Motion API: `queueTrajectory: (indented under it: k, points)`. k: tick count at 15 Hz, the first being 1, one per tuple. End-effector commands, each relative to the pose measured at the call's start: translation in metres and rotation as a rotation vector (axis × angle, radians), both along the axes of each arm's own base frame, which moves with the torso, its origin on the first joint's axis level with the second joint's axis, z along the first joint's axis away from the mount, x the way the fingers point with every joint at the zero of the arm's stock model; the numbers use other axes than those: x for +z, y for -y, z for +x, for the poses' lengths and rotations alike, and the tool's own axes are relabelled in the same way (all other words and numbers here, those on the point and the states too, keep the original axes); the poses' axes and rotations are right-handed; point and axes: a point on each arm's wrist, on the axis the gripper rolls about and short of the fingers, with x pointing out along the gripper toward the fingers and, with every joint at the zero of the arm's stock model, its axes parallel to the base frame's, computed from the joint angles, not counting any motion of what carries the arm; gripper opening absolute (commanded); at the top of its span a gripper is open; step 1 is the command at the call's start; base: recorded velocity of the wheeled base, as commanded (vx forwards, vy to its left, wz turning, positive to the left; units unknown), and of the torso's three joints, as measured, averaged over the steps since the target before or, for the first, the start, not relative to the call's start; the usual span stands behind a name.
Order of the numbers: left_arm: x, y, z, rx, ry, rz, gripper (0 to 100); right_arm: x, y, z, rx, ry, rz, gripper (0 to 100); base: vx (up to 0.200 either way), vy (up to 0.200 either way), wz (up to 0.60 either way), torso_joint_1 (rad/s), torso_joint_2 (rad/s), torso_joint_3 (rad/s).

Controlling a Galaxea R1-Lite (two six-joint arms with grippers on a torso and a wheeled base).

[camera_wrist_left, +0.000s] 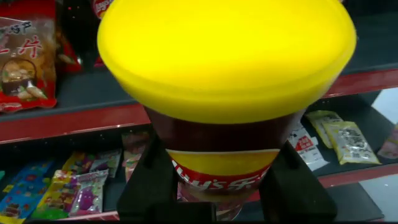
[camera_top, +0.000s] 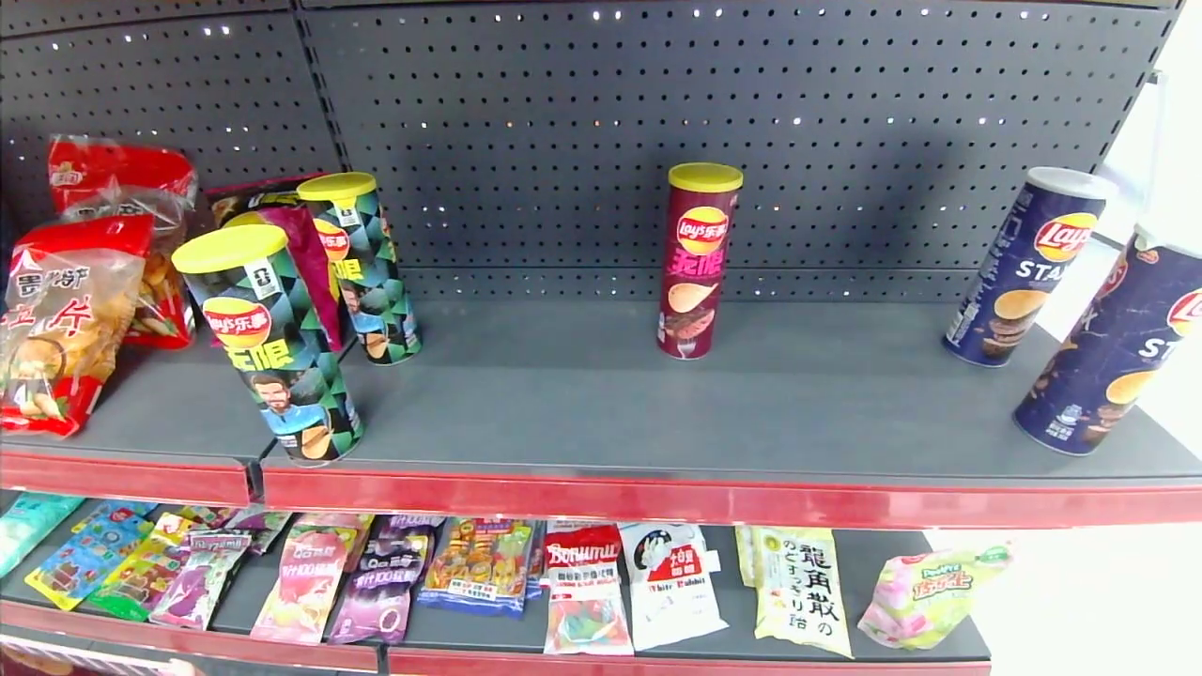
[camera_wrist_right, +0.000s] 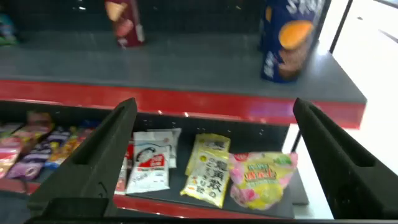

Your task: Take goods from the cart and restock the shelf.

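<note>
Left hand (camera_wrist_left: pixel 221 182) clamps a cylindrical can (camera_wrist_left: pixel 224 144) — glossy yellow lid (camera_wrist_left: pixel 225 53).

Shelf (camera_top: pixel 582 404): grey board, red front edge. Back panel (camera_top: pixel 751 113): dark grey, dotted with holes. Middle can (camera_top: pixel 700 263): maroon, yellow lid. Left of it, patterned cans (camera_top: pixel 272 357): green-and-black triangles, yellow lids. Right of it, blue cans (camera_top: pixel 1028 272): navy, white lids. Held can (camera_wrist_left: pixel 227 62): maroon, yellow lid and band.
</note>
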Motion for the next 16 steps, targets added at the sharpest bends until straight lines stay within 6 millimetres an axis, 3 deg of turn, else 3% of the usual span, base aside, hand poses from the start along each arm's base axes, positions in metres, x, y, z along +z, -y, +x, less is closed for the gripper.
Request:
queueTrajectory:
  k: [1, 4, 5, 6, 7, 9, 10, 12, 16]
  points:
    - [-0.003, 0.0, 0.002, -0.006, -0.018, -0.001, 0, 0.053, -0.006, 0.058, 0.148, -0.165, -0.116, 100, 0.0, 0.0, 0.0, 0.0, 0.0, 0.0]
    - [0.003, 0.001, 0.012, -0.014, -0.065, -0.005, 0, 0.072, -0.019, 0.101, 0.276, -0.25, -0.179, 100, 0.0, 0.0, 0.0, 0.0, 0.0, 0.0]
    - [0.013, 0.001, 0.015, -0.004, -0.074, -0.048, 0, 0.081, -0.037, 0.122, 0.399, -0.283, -0.189, 100, 0.0, 0.0, 0.0, 0.0, 0.0, 0.0]
    - [0.014, 0.001, 0.017, -0.004, -0.084, -0.048, 0, 0.086, -0.045, 0.134, 0.433, -0.297, -0.183, 100, 0.0, 0.0, 0.0, 0.0, 0.0, 0.0]
    - [0.016, 0.001, 0.021, -0.003, -0.099, -0.045, 0, 0.095, -0.062, 0.158, 0.481, -0.304, -0.158, 100, 0.0, 0.0, 0.0, 0.0, 0.0, 0.0]
    - [0.024, 0.002, 0.025, -0.002, -0.105, -0.045, 0, 0.094, -0.086, 0.195, 0.509, -0.291, -0.124, 100, 0.0, 0.0, 0.0, 0.0, 0.0, 0.0]
    - [0.031, 0.002, 0.028, 0.0, -0.107, -0.045, 0, 0.087, -0.1, 0.224, 0.509, -0.26, -0.097, 100, 0.0, 0.0, 0.0, 0.0, 0.0, 0.0]
    - [0.033, 0.002, 0.03, 0.0, -0.115, -0.045, 0, 0.072, -0.113, 0.253, 0.511, -0.271, -0.094, 100, 0.0, 0.0, 0.0, 0.0, 0.0, 0.0]
    - [0.033, 0.002, 0.032, 0.002, -0.122, -0.032, 0, 0.082, -0.142, 0.304, 0.521, -0.202, -0.082, 100, 0.0, 0.0, 0.0, 0.0, 0.0, 0.0]
